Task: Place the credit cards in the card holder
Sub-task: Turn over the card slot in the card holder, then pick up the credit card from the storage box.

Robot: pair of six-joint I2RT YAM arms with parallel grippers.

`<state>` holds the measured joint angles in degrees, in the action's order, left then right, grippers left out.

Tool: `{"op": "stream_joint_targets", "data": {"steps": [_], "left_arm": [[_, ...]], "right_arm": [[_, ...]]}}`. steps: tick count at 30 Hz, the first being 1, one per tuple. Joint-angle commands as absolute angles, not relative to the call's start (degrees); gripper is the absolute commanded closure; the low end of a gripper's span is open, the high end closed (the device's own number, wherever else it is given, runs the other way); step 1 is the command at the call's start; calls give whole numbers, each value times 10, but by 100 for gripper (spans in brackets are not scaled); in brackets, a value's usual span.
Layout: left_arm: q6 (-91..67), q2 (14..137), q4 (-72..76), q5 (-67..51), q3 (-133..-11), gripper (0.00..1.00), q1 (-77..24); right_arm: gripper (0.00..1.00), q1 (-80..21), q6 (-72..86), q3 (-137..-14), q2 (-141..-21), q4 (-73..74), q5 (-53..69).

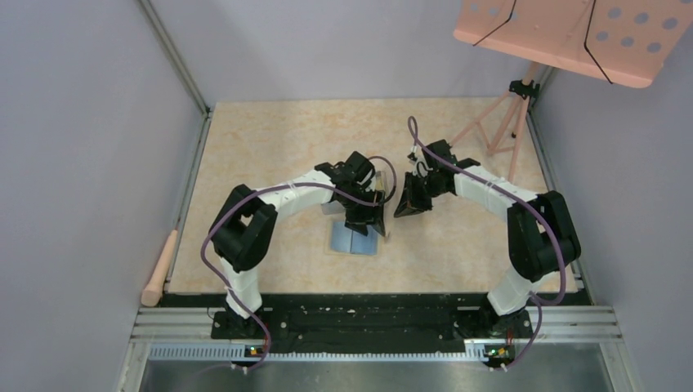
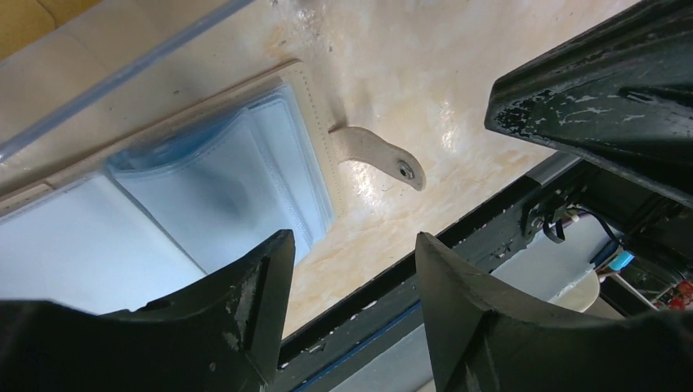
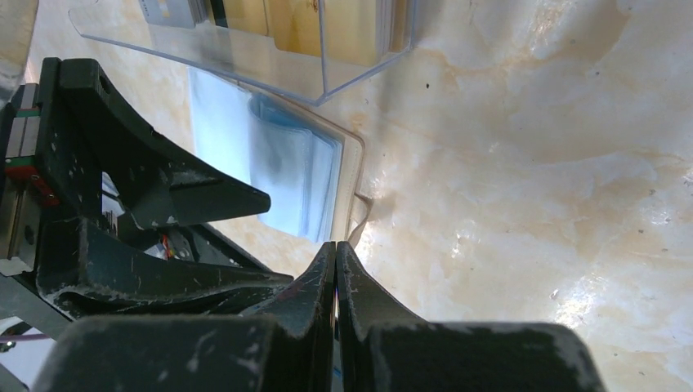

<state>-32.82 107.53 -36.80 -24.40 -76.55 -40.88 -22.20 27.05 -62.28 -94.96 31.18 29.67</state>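
Note:
The card holder [image 1: 355, 238] lies open on the table, blue pockets up; it also shows in the left wrist view [image 2: 204, 188] with its beige snap tab [image 2: 384, 155] sticking out, and in the right wrist view [image 3: 286, 163]. Golden credit cards [image 3: 294, 24] stand inside a clear plastic box [image 3: 327, 57] just beyond the holder. My left gripper [image 1: 365, 219] [image 2: 351, 241] is open and empty, hovering over the holder's right edge. My right gripper [image 1: 406, 208] [image 3: 336, 245] is shut with nothing showing between its jaws, just right of the holder near the tab.
The clear box's edge [image 2: 122, 73] runs along the holder's far side. The two grippers are close together, only the left one above the holder. A pink music stand [image 1: 572, 33] stands at the back right. A wooden handle [image 1: 159, 269] lies off the table's left edge.

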Motion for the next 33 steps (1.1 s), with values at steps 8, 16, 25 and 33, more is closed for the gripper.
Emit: {"op": "stream_joint_targets", "data": {"steps": [8,16,25,33], "left_arm": [[-302,965,-278,-274,-740,31,-346],[-353,972,-191,-415,-715,37,-180],[-217,1068,-391,-355,-843,47,-101],[-139,1105,-469,-262,-879,55,-103]], "right_arm": [[100,-215,269,-712,-952,322,292],[100,-218,285,-847,-1056,324,309],[93,-270,314,-1035,-1214,354,322],[75,-327,334,-1099,-1310,365,328]]}}
